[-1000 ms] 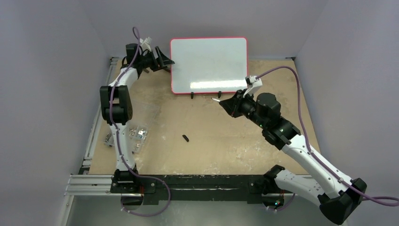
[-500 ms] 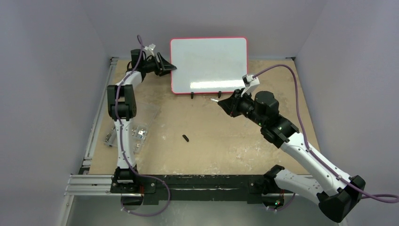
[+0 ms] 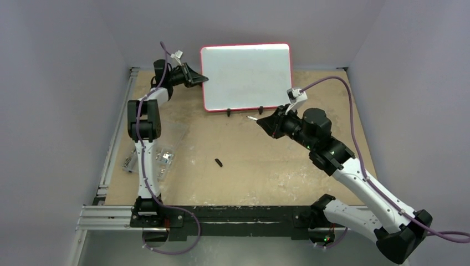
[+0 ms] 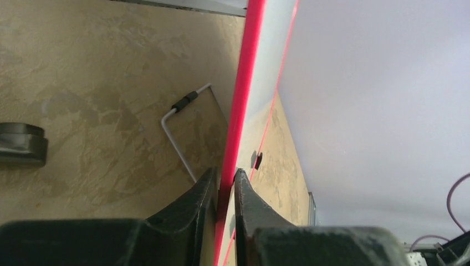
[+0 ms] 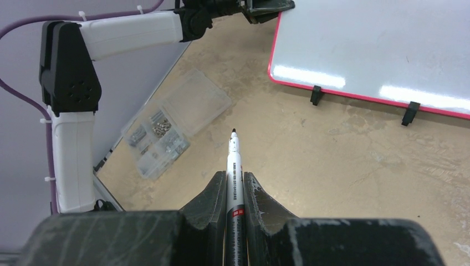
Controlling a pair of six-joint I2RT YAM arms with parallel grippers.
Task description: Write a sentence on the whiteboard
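Red rim of the whiteboard [image 3: 245, 75] is pinched between the fingers of the left gripper [image 4: 224, 178], at its left edge. The whiteboard stands at the far side of the table [image 3: 266, 166], on small black feet [image 5: 316, 95]. The right gripper [image 5: 235, 180] is closed on a marker [image 5: 233, 158], whose bare tip points toward the whiteboard and stays apart from it.

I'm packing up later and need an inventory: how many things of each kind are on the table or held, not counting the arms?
Whiteboard: 1
Marker: 1
Small black piece: 1
Clear parts box: 1
Dark block: 1
Total: 5
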